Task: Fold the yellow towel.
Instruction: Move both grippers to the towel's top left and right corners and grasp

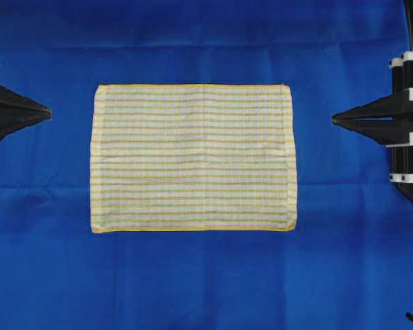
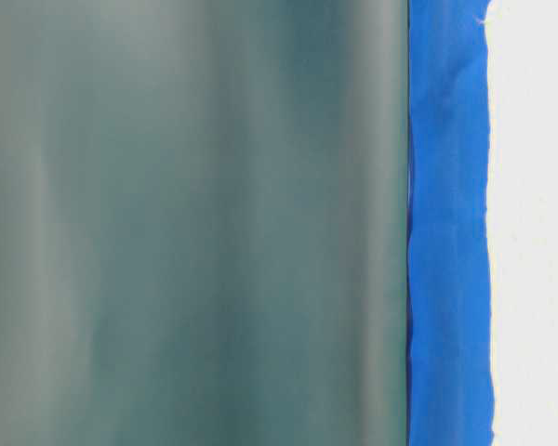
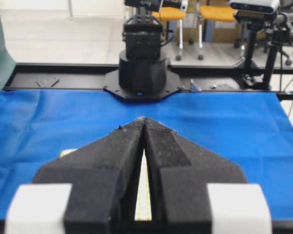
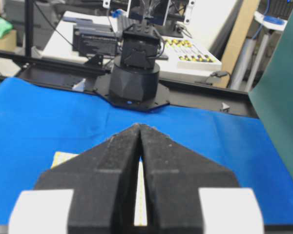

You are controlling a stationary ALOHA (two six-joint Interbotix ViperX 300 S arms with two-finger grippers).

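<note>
The yellow towel [image 1: 193, 157] lies flat and fully spread in the middle of the blue cloth, a rectangle of thin yellow stripes with yellow hems. My left gripper [image 1: 50, 110] is shut and empty, its tips pointing at the towel's left edge from a short gap away. My right gripper [image 1: 333, 121] is likewise shut and empty, off the towel's right edge. In the left wrist view the towel's corner shows left of the closed left gripper [image 3: 144, 119], and more of it between the fingers. The right wrist view shows the towel's corner [image 4: 62, 158] beside the closed right gripper [image 4: 139, 126].
A large blue cloth [image 1: 206, 275] covers the table. Each wrist view shows the opposite arm's black base [image 3: 142, 73] [image 4: 136, 83] at the far table edge. The table-level view is filled by a blurred green sheet [image 2: 195, 223] and a blue cloth strip [image 2: 446, 232].
</note>
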